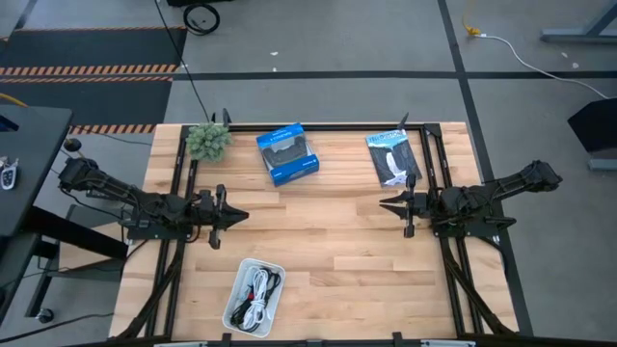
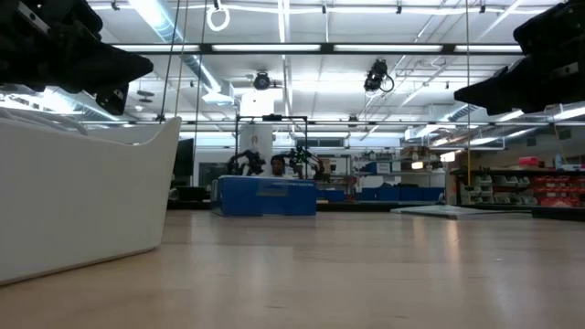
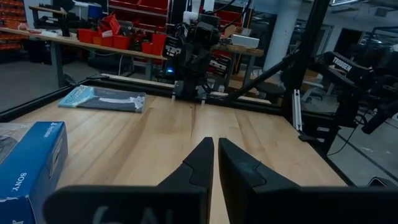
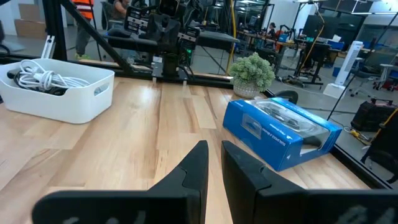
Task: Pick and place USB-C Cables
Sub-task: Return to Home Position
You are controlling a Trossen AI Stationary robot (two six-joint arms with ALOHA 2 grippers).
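Note:
The USB-C cables lie bundled in a white bin near the table's near edge; I see white and black coils there. In the right wrist view a white coil and a black one rest inside the bin. A red band or a pale grey bundle I cannot make out. My left gripper hovers over the table's left half, pointing right, shut and touching nothing. My right gripper hovers over the right half, pointing left, shut and touching nothing.
A blue box and a black packet lie near the far edge, with a small green plant at the far left corner. A black frame rail borders the table. Bare wood lies between the grippers.

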